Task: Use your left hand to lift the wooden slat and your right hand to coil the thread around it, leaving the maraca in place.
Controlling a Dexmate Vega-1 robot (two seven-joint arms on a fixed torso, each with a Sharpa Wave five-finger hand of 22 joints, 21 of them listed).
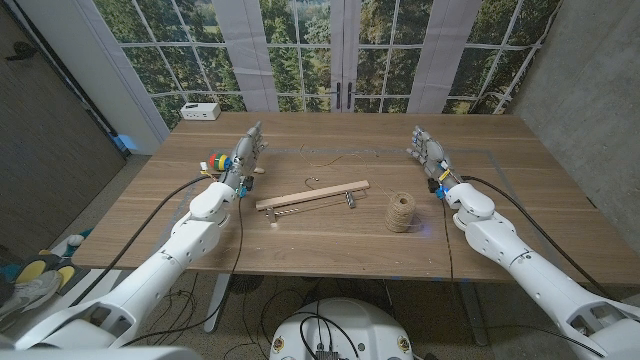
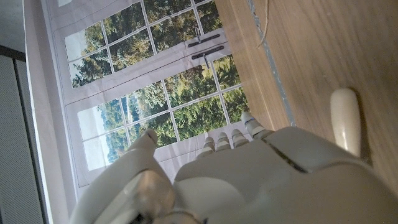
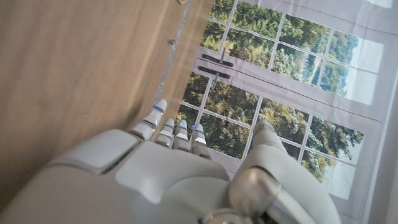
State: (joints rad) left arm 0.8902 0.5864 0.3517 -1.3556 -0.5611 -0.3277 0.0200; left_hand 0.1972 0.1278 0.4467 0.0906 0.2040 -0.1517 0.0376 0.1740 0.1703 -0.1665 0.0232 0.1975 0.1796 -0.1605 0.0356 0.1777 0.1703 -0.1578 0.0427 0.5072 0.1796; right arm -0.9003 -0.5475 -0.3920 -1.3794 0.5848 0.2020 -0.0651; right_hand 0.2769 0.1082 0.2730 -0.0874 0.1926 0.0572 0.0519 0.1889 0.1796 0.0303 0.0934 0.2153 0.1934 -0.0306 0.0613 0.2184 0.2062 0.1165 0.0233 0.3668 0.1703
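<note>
the spool of thread (image 1: 401, 212) sits nearest the camera, upright on the wooden table (image 1: 520, 215), just beside the right end of the wooden slat (image 1: 312, 195) and a little toward the near edge from it. the slat lies in the middle of the table with its long axis running nearly straight across, left to right, its right end tipped slightly toward the far side. a loose strand trails along the wood beside it and a small metal piece lies at its right part; what that piece is i cannot tell.

the left hand (image 1: 243, 153) stands on its edge at the table's left, fingers straight and apart, holding nothing. the slat's left end lies inward and toward the near side from it, closer to this hand than to the other, so the reach looks to be a short sweep toward the centre. the colourful maraca (image 1: 215, 161) lies beneath this hand, its head on the outer side and its handle sticking out on the inner side.

the right hand (image 1: 428, 151) is likewise spread and empty, fingers pointing to the far side. the spool lies inward and nearer the robot from it.
</note>
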